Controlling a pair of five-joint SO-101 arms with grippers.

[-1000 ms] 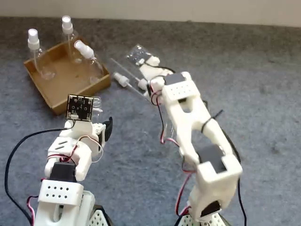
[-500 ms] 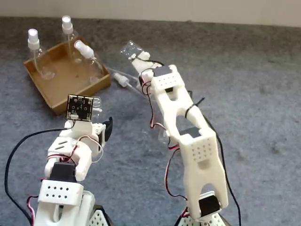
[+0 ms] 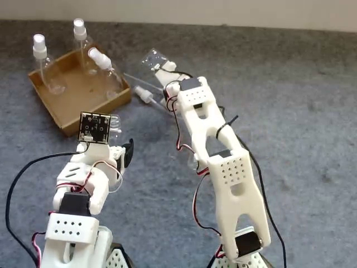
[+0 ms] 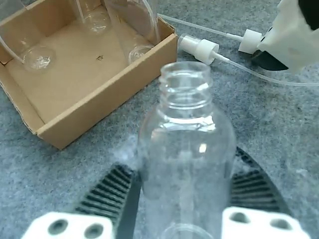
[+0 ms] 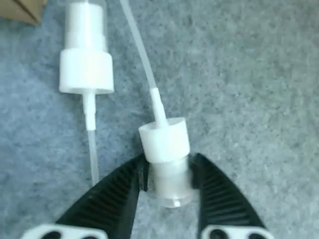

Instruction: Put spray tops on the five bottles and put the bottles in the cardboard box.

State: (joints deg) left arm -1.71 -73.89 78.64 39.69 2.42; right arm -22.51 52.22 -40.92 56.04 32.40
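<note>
My left gripper (image 4: 184, 172) is shut on a clear bottle (image 4: 185, 134) with an open neck and no spray top, held just in front of the cardboard box (image 3: 96, 114). In the high view that bottle (image 3: 115, 125) sits by the box's near corner. My right gripper (image 5: 168, 167) is closing on the head of a white spray top (image 5: 164, 142) that lies on the carpet with its tube pointing away. A second spray top (image 5: 85, 64) lies beside it, loose. Three bottles (image 3: 103, 64) with spray tops stand in the box.
The shiny thing just beyond the right gripper (image 3: 163, 96) is its own camera board. Something clear, maybe another bottle (image 3: 193, 162), lies half hidden under the right arm. Grey carpet stretches open to the right.
The right arm has stretched forward and left toward the spray tops. The left arm and its bottle have not moved.
</note>
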